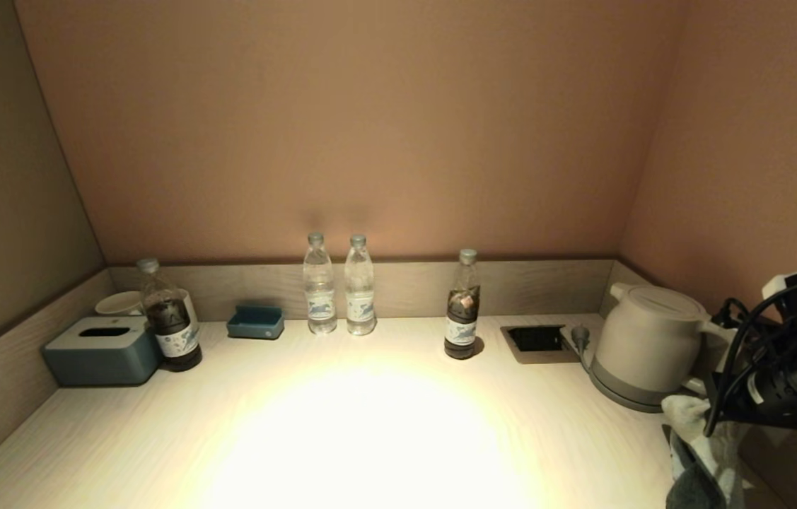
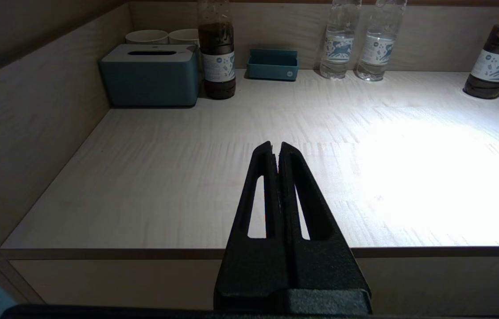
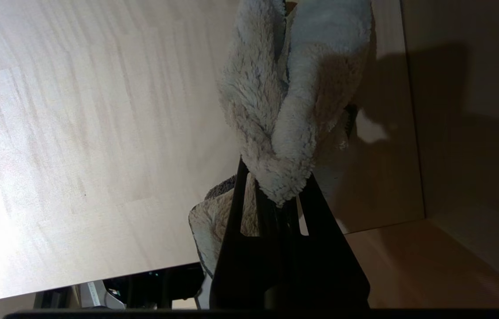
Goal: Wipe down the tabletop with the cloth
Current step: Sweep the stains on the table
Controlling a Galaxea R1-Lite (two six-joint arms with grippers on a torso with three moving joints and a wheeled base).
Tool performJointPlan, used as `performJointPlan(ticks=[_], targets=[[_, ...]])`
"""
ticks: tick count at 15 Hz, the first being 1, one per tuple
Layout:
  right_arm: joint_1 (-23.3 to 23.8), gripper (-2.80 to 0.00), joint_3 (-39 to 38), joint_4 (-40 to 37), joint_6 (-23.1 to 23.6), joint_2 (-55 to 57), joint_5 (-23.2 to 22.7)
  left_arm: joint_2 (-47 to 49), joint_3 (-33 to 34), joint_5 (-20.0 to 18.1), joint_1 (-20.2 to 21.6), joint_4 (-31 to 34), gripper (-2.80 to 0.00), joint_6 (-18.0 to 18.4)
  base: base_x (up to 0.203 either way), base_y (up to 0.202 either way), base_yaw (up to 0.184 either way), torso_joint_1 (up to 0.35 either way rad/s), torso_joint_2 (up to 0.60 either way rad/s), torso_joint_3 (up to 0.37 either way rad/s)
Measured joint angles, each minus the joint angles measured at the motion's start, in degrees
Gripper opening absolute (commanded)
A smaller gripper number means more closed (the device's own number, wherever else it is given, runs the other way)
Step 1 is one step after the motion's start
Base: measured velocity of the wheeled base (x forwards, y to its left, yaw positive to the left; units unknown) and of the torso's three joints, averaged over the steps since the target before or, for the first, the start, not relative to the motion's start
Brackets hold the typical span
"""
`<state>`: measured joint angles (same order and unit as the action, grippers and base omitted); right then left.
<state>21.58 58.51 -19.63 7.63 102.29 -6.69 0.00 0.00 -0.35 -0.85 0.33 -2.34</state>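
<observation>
My right gripper (image 3: 276, 177) is shut on a fluffy grey-white cloth (image 3: 284, 102) and holds it above the tabletop's right front corner, near the side wall. In the head view the cloth (image 1: 699, 438) hangs from the right arm at the far right, in front of the kettle. The light wooden tabletop (image 1: 370, 424) is brightly lit in the middle. My left gripper (image 2: 276, 148) is shut and empty, parked at the table's front edge on the left; it is out of the head view.
At the back stand a blue tissue box (image 1: 101, 350), cups (image 1: 119, 302), two dark bottles (image 1: 170, 325) (image 1: 462, 307), a small blue tray (image 1: 255, 322), two clear water bottles (image 1: 320, 284), a socket recess (image 1: 536, 339) and a white kettle (image 1: 646, 346).
</observation>
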Motion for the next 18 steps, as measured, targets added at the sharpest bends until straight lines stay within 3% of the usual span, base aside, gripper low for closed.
performJointPlan(ticks=[4,8,18], targets=[[-0.76,-2.80,0.79,-0.02,0.92,0.13,-0.24,0.00,0.00,0.01,-0.02,0.00,-2.80,0.02,0.000,0.000,0.000,0.000,0.00,0.000],[-5.32,-2.80,0.66,-0.18,1.16,0.33,-2.03,0.00,0.00,0.00,-0.04,0.00,-2.80,-0.02,0.000,0.000,0.000,0.000,0.00,0.000],[-32.02,-2.80,1.90,-0.13,0.09,4.42,-4.55,-0.02,-0.02,0.00,-0.02,0.00,-2.80,0.02,0.000,0.000,0.000,0.000,0.00,0.000]])
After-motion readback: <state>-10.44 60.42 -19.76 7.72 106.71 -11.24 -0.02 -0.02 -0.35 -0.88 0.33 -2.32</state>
